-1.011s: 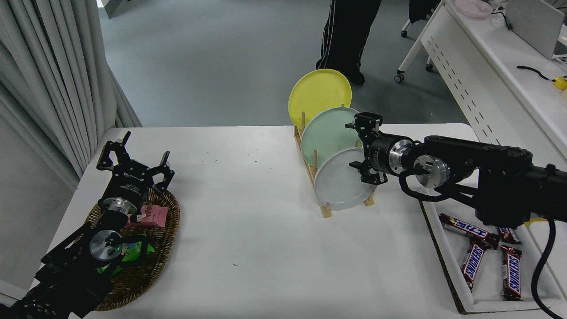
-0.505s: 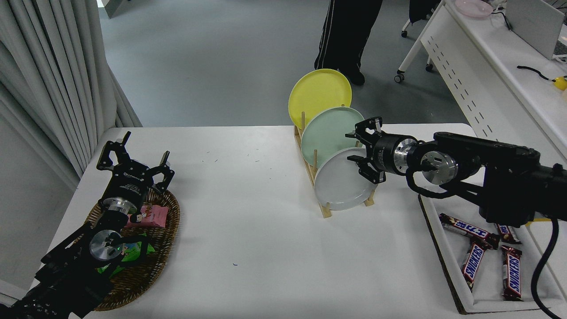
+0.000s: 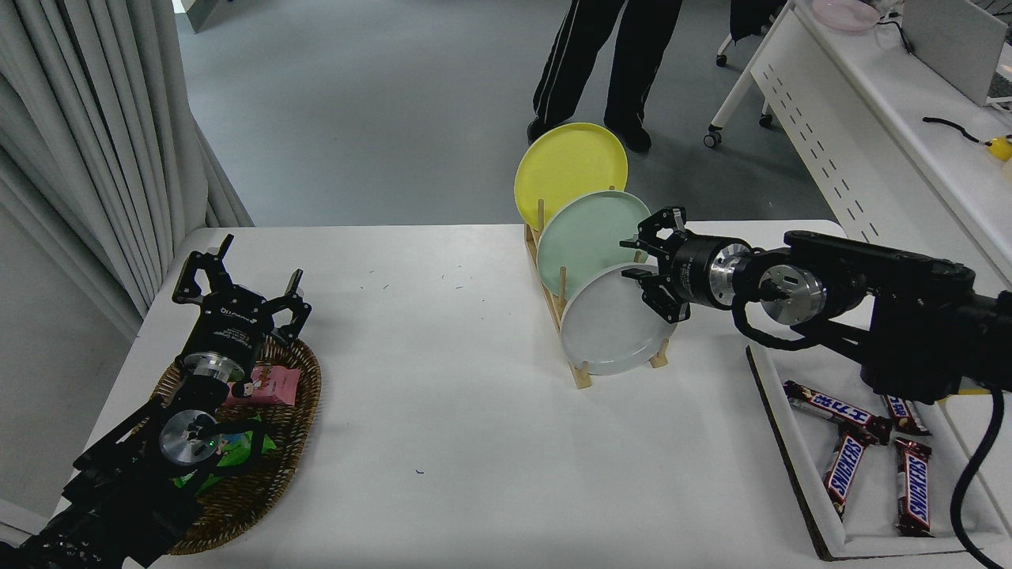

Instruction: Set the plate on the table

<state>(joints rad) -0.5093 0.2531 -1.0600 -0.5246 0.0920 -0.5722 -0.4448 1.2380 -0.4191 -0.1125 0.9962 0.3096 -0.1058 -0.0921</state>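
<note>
We see the plate [image 3: 605, 332], light grey, standing on edge in the front slot of a wooden rack [image 3: 581, 373] near the far edge of the table [image 3: 474, 442]. Behind the plate in the same rack stand a mint green plate [image 3: 585, 237] and, farthest back, a yellow plate [image 3: 565, 170], so the rack holds 3 plates in a row. The right gripper [image 3: 650, 265] comes in from the right of the rack and sits at the grey plate's upper right rim, its fingers partly closed with nothing clamped between them; we cannot tell whether a fingertip touches the rim. Well to the left of the rack, the left gripper [image 3: 237, 294] hangs parked over a wicker basket [image 3: 296, 442] that holds snack packets, its fingers spread wide. To the right of the rack and nearer the camera, a white tray [image 3: 798, 466] holds several chocolate bars [image 3: 842, 466]. Beyond the rack, on the grey floor, a person's legs [image 3: 609, 63] in dark trousers stand.
</note>
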